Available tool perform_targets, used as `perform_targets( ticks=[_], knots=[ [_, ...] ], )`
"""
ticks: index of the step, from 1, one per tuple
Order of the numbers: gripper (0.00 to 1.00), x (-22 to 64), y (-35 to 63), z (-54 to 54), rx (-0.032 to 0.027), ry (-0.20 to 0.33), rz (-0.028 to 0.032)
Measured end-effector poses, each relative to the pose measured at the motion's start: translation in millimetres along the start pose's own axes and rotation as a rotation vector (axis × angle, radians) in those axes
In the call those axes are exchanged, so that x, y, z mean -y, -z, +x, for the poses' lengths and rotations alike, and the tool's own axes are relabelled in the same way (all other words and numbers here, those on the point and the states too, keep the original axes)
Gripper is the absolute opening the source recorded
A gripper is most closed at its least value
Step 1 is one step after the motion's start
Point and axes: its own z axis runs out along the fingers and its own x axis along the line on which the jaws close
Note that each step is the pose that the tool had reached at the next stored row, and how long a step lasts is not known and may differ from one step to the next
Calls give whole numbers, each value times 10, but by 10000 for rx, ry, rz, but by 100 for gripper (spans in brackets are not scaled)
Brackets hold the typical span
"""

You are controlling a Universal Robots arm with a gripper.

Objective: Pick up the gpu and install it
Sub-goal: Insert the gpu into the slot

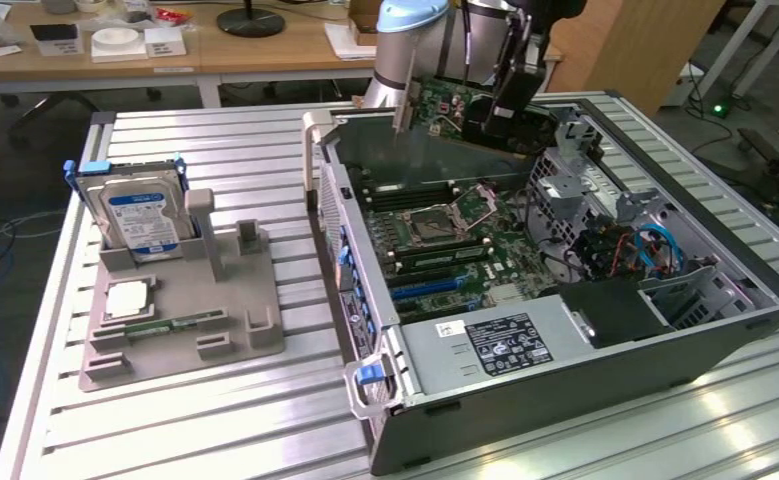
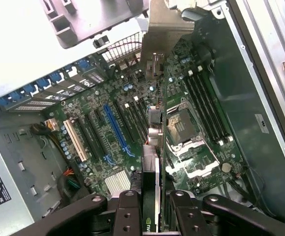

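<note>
The gpu (image 1: pixel 449 102) is a thin green-and-dark card with a silvery metal bracket at one end. It hangs on edge in the air above the far end of the open computer case (image 1: pixel 563 395). My gripper (image 1: pixel 504 120) is shut on the card's upper edge. In the wrist view the gpu (image 2: pixel 152 162) shows edge-on between my black fingers (image 2: pixel 128 214), with my gripper (image 2: pixel 153 216) clamped around it. Its bracket (image 2: pixel 164 29) points toward the case's rear slots. The card floats over the motherboard (image 2: pixel 132 93), beside the blue expansion slot (image 2: pixel 115 130) and apart from it.
The CPU socket (image 2: pixel 182 123) and memory slots (image 2: pixel 206 103) lie beside the card's line. A power supply (image 1: pixel 496 345) and cables (image 1: pixel 643 250) fill the near end of the case. At the exterior view's left a grey holder (image 1: pixel 229 345) carries a hard drive (image 1: pixel 142 220) and a memory stick (image 1: pixel 176 325).
</note>
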Motion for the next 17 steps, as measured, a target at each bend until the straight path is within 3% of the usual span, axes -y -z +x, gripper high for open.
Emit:
perform_targets(
  ticks=[17],
  knots=[
    [27, 6, -3, -1, -33, 1045, -2]
  ],
)
